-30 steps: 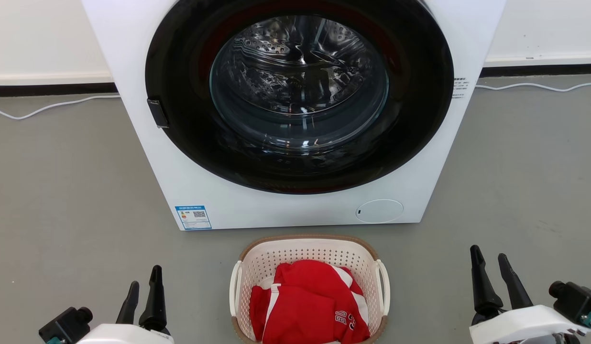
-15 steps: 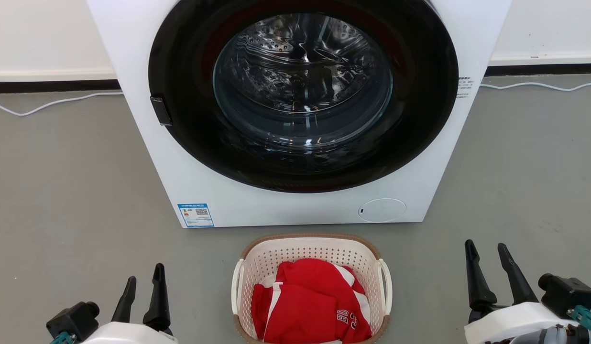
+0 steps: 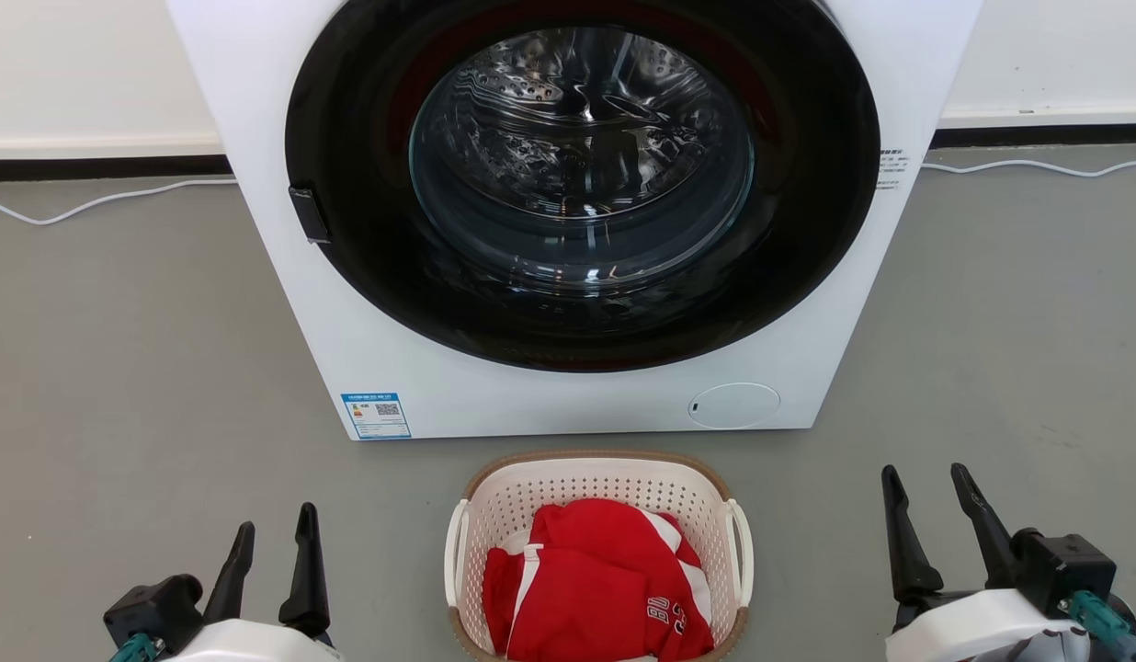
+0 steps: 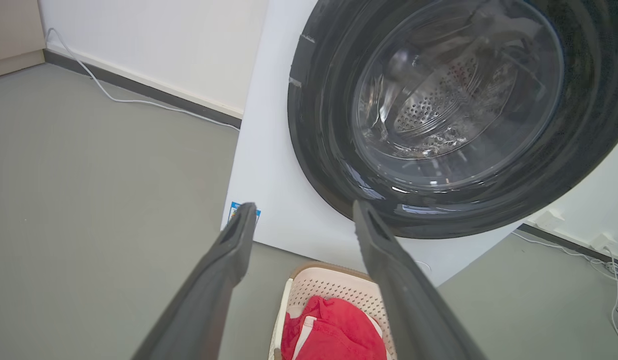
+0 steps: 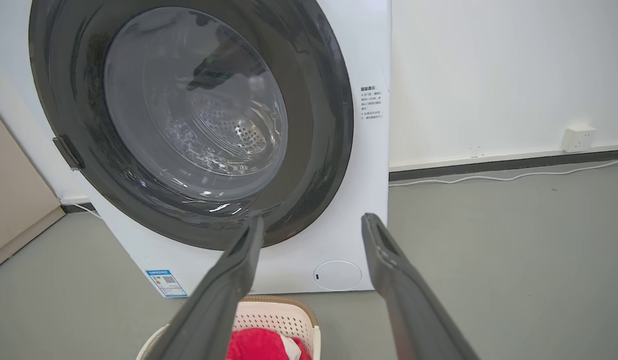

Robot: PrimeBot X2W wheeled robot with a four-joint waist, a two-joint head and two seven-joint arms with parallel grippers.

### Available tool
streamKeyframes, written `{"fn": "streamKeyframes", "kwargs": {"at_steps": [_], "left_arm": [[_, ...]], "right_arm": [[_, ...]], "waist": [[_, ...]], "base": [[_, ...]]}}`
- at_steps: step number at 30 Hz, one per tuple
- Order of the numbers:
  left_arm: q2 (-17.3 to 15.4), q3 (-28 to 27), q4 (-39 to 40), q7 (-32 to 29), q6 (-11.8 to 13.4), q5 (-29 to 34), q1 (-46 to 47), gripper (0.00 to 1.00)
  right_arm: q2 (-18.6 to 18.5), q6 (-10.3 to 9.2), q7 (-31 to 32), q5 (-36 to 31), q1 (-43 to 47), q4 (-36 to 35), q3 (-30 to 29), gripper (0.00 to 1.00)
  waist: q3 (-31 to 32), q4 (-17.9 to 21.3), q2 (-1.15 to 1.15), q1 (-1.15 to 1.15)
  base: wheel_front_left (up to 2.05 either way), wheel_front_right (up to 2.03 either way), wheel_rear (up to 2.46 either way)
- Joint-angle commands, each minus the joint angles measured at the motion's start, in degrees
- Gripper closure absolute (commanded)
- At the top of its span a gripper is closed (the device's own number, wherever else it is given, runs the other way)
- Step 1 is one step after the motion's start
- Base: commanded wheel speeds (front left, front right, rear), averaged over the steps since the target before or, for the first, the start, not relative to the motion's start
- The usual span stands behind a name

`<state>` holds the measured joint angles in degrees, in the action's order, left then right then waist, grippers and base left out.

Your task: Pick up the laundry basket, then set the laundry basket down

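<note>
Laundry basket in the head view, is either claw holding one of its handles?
No: the laundry basket sits on the floor while the left claw and right claw hang open, apart from it on either side.

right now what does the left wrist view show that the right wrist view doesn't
The left wrist view brings the left claw, open, and a tangle of cables on the floor near the wall. The right wrist view brings the right claw, open, and the printed text label beside the door. Both share the washing machine with its round glass door, the blue sticker, the laundry basket holding a red garment, and the grey floor.
</note>
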<state>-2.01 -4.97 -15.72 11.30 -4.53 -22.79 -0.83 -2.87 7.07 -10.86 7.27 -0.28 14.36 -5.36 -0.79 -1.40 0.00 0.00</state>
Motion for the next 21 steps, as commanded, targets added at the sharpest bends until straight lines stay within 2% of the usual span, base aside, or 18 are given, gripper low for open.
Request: {"fn": "streamKeyframes", "kwargs": {"at_steps": [1,18,21], "left_arm": [[-0.7,-1.5,1.8,0.9,0.5,2.4,0.8,0.0],[-0.9,-1.8,2.1,3.6,0.8,12.7,0.5,0.0],[-0.9,-1.8,2.1,3.7,0.9,12.9,0.6,0.0]], "right_arm": [[-0.4,0.36,-1.4,-2.5,-2.1,-1.0,1.1,0.0],[-0.3,0.42,-4.1,-14.9,-2.1,-1.3,1.0,0.0],[-0.3,0.42,-4.1,-15.1,-2.1,-1.3,1.0,0.0]], "waist": [[0.0,0.0,0.0,0.0],[-0.2,-0.2,0.0,0.0],[-0.4,-0.2,0.0,0.0]], "base": [[0.0,0.0,0.0],[0.0,0.0,0.0],[0.0,0.0,0.0]]}}
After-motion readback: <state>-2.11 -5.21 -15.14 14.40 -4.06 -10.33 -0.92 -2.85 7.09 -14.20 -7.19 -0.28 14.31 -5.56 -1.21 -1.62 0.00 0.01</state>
